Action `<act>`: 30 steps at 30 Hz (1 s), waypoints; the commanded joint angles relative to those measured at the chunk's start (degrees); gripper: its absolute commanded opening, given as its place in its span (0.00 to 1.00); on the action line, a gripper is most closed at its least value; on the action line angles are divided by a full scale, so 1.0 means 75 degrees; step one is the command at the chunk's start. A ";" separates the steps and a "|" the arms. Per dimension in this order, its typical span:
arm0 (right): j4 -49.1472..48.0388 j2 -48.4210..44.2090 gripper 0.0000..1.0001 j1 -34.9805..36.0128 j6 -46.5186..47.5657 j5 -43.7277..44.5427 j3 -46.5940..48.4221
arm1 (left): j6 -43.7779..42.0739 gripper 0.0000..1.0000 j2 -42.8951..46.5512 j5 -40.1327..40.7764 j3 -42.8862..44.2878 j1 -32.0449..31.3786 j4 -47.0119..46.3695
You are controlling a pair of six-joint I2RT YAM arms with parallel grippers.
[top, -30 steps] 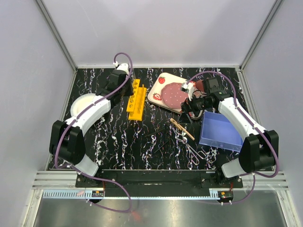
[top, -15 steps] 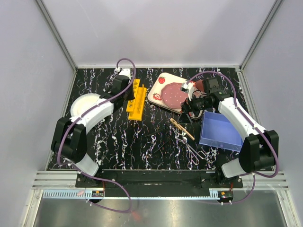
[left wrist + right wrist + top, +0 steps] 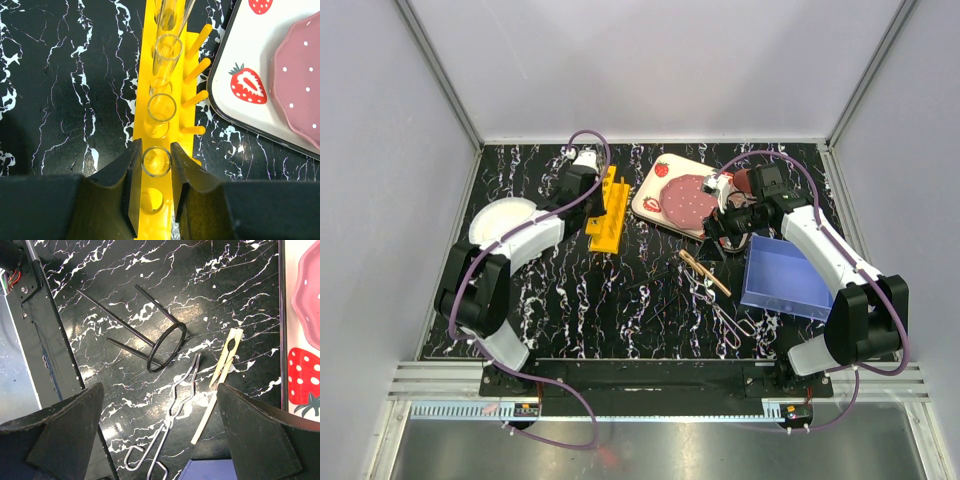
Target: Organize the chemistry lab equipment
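Note:
In the left wrist view the yellow holed rack runs away from me with three clear glass tubes standing in its holes. My left gripper is shut on a fourth glass tube, upright over the rack's near end. My right gripper hangs wide open and empty above the table. Below it lie the silvery forceps, the tan wooden clamp and a black ring with thin rod legs.
The strawberry-print tray with the pink dotted plate lies just right of the rack. A blue bin sits at the right, under my right forearm. A white dish is at the left edge.
My left arm has come down a little, its gripper still over the rack. The right arm has not moved.

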State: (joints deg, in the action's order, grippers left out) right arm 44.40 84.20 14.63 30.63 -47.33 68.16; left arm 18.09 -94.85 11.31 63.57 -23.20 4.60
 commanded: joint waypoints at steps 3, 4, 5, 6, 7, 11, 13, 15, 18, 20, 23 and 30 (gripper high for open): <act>0.0009 0.0011 1.00 -0.0053 0.0158 -0.0216 0.0053 | 0.0201 0.22 0.0037 0.0261 -0.0179 -0.0012 -0.0752; -0.0002 -0.0001 1.00 -0.0064 0.0158 -0.0205 0.0053 | 0.0225 0.23 0.0049 0.0285 -0.0226 -0.0024 -0.0777; 0.0021 0.0011 1.00 -0.0064 0.0158 -0.0216 0.0053 | 0.0237 0.24 0.0072 0.0308 -0.0238 -0.0012 -0.0789; 0.0009 -0.0001 1.00 -0.0064 0.0169 -0.0217 0.0053 | 0.0237 0.27 0.0095 0.0320 -0.0249 -0.0012 -0.0789; 0.0009 -0.0001 1.00 -0.0064 0.0170 -0.0228 0.0053 | 0.0237 0.29 0.0107 0.0343 -0.0284 -0.0012 -0.0789; 0.0044 0.0011 1.00 -0.0088 0.0216 -0.0240 0.0041 | 0.0260 0.46 0.0306 0.0530 -0.0355 -0.0012 -0.0766; 0.0056 0.0023 1.00 -0.0076 0.0240 -0.0240 0.0029 | 0.0272 0.54 0.0540 0.0589 -0.0437 -0.0024 -0.0766; 0.0080 -0.0001 1.00 -0.0088 0.0263 -0.0252 0.0006 | 0.0284 0.59 0.0727 0.0648 -0.0495 -0.0024 -0.0719; 0.0115 -0.0106 1.00 -0.0088 0.0404 -0.0263 -0.0018 | 0.0272 0.67 0.1126 0.0730 -0.0554 -0.0012 -0.0637; 0.0115 -0.0234 1.00 -0.0088 0.0485 -0.0252 -0.0053 | 0.0249 0.72 0.1477 0.0765 -0.0589 -0.0012 -0.0440; 0.0126 -0.0445 1.00 -0.0099 0.0614 -0.0217 -0.0065 | 0.0108 0.83 0.2028 0.0765 -0.0671 -0.0012 -0.0297; 0.0487 -0.1300 1.00 -0.0099 0.2401 -0.1418 -0.0404 | -0.0442 0.99 0.3423 0.0765 -0.0859 0.0035 0.0393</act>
State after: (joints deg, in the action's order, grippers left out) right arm 45.12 80.31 14.20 36.40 -48.95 66.67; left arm 17.96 -74.63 15.31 57.65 -23.20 5.02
